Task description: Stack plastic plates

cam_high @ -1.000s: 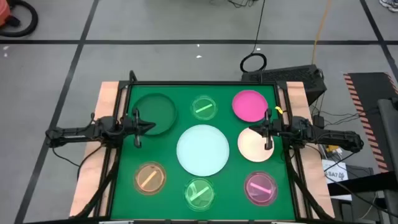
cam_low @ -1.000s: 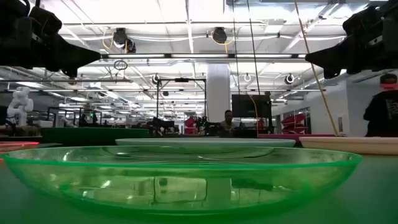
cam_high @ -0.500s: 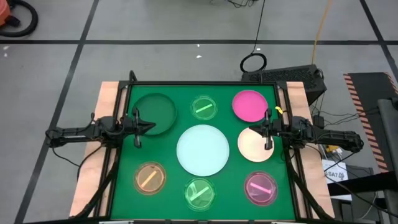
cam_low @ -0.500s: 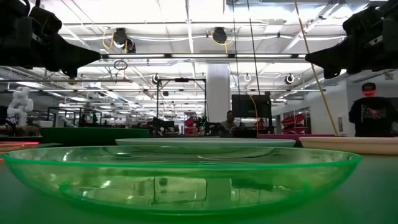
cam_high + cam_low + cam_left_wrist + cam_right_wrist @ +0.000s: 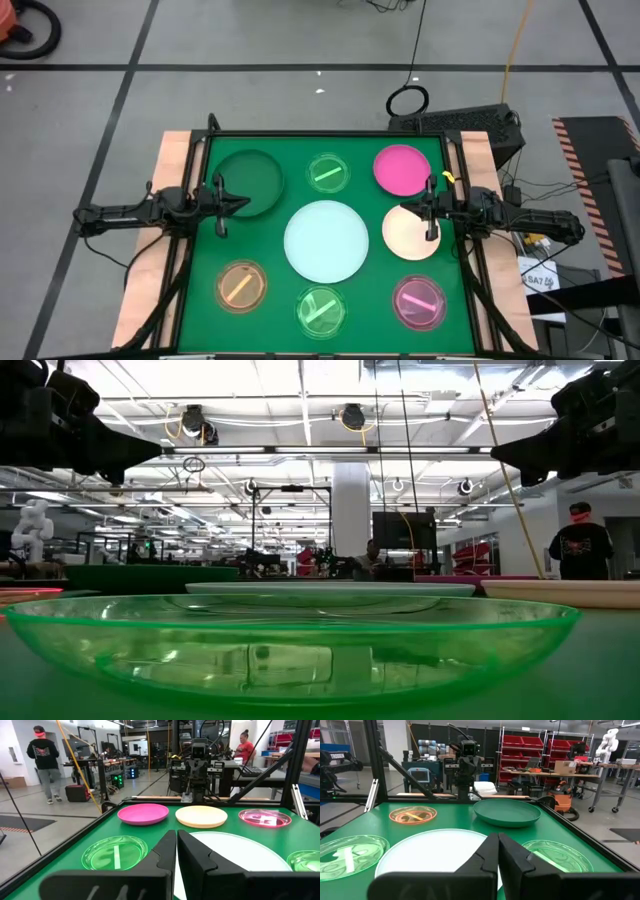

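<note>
All plates lie flat and apart on the green mat. The mint-white one is in the middle, dark green far left, bright pink far right, and cream to the right. The smaller ones are green at the far side, orange, green and striped pink along the near side. My left gripper is shut and hovers level over the dark green plate's near rim. My right gripper is shut and hovers level over the cream plate's far rim.
The mat has a raised black frame; wooden boards flank it. In the low view the near green plate fills the foreground, with both grippers high above it. People stand in the room beyond.
Both arms and all plates have kept still. Only a person in the room beyond the table has walked, seen at the right of the low view.
</note>
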